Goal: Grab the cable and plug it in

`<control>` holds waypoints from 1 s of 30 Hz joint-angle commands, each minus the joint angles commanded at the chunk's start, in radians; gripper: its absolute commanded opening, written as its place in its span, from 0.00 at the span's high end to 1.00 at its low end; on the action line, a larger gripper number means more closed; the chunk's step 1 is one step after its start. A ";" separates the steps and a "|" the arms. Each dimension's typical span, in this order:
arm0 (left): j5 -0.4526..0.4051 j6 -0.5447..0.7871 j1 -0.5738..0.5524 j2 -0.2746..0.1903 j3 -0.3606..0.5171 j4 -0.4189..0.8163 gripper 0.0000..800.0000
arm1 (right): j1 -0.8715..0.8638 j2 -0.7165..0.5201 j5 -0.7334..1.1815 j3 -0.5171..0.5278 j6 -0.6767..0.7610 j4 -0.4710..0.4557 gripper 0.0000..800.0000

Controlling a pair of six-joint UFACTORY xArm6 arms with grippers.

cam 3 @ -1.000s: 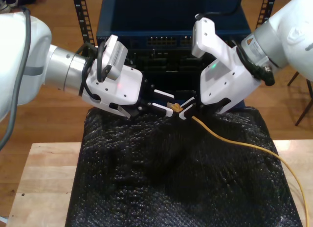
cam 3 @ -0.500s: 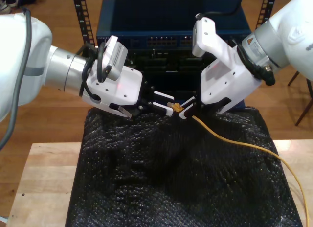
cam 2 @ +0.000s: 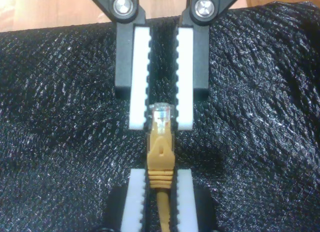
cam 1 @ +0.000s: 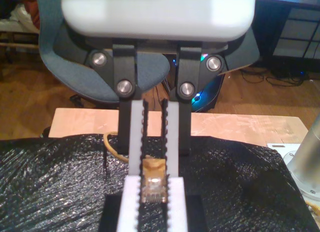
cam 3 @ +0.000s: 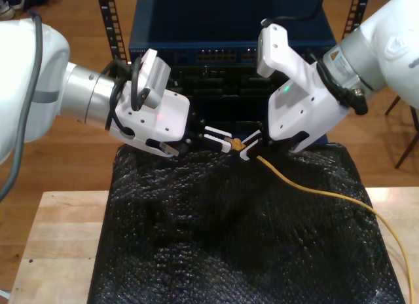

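My second pincer point(cam 2: 160, 175) is clamped on the cable point(cam 3: 314, 189) at the yellow boot just behind the plug point(cam 2: 161, 114), and the cord trails back from it across the black bubble wrap point(cam 3: 229, 245) towards the exterior view's right. My first pincer point(cam 1: 154, 186) meets it head-on from the exterior view's left. Its white pads point(cam 2: 139, 72) sit narrowly either side of the clear plug tip, but I cannot tell whether they actually press on it. Both pincers hover well above the wrap, which covers the wooden desk point(cam 3: 59, 245), with the blue rack unit point(cam 3: 229, 29) behind them
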 joint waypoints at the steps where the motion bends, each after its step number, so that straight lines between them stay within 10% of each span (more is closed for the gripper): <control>1: 0.000 0.000 0.000 0.000 0.000 0.000 0.96 | 0.000 0.000 0.000 0.000 -0.003 0.000 0.97; 8: 0.000 -0.002 0.002 -0.002 0.000 0.000 1.00 | 0.002 -0.002 0.003 -0.002 -0.012 0.000 0.62; 11: 0.000 -0.002 0.002 -0.002 0.000 -0.002 0.99 | 0.002 -0.002 0.005 -0.009 -0.043 -0.002 0.23; 16: 0.003 0.000 0.020 0.011 -0.002 -0.025 0.97 | -0.002 -0.011 0.005 -0.023 -0.086 -0.003 0.02; 30: 0.097 -0.052 0.068 0.064 -0.005 -0.055 0.97 | -0.003 -0.040 0.003 -0.066 -0.092 0.000 0.00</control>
